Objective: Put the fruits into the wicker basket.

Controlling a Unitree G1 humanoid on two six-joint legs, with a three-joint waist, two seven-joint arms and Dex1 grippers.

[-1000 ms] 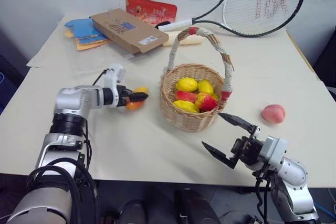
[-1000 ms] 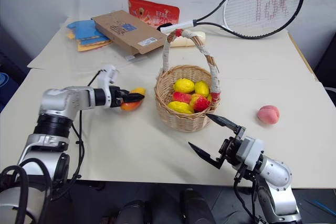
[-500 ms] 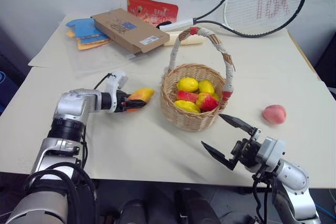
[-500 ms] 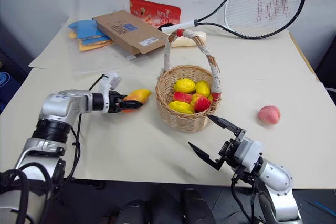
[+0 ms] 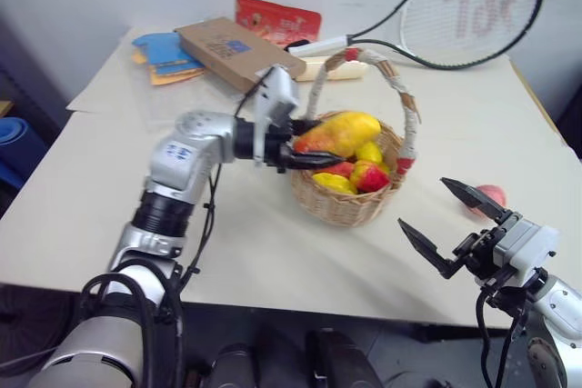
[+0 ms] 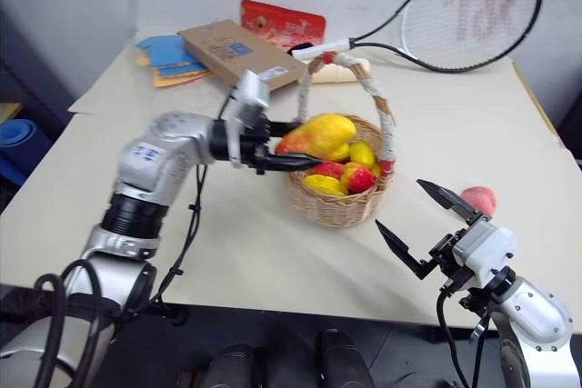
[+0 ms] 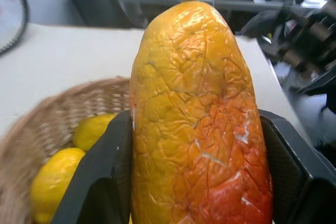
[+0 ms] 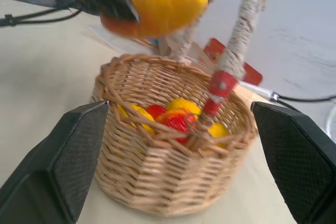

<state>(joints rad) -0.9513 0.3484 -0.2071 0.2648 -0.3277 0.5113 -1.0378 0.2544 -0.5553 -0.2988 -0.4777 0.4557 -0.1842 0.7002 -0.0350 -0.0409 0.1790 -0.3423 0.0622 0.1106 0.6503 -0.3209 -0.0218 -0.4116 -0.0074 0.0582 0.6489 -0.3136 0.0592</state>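
My left gripper (image 5: pixel 314 143) is shut on the elongated orange-yellow mango (image 5: pixel 341 132) and holds it in the air over the near-left rim of the wicker basket (image 5: pixel 350 213). In the left wrist view the mango (image 7: pixel 199 124) sits squeezed between both black fingers (image 7: pixel 100 182). Inside the basket lie yellow fruits (image 5: pixel 368 152) and a red-yellow one (image 5: pixel 371 175). The pink peach (image 6: pixel 479 199) rests on the table right of the basket, just behind my right gripper (image 5: pixel 426 206). That gripper hovers open and empty near the table's front edge, facing the basket (image 8: pixel 163 182).
At the back of the table lie a tennis racket (image 5: pixel 464 11), a flat cardboard box (image 5: pixel 238 50), a red packet (image 5: pixel 277 20), blue and orange booklets (image 5: pixel 164 56) and a cream cylinder (image 5: pixel 318 68) behind the basket's tall handle (image 5: pixel 400 88).
My left gripper closed on the mango on the table, then lifted it and carried it right, over the basket. The right gripper drifted slightly right, still open. The camera view shifted too.
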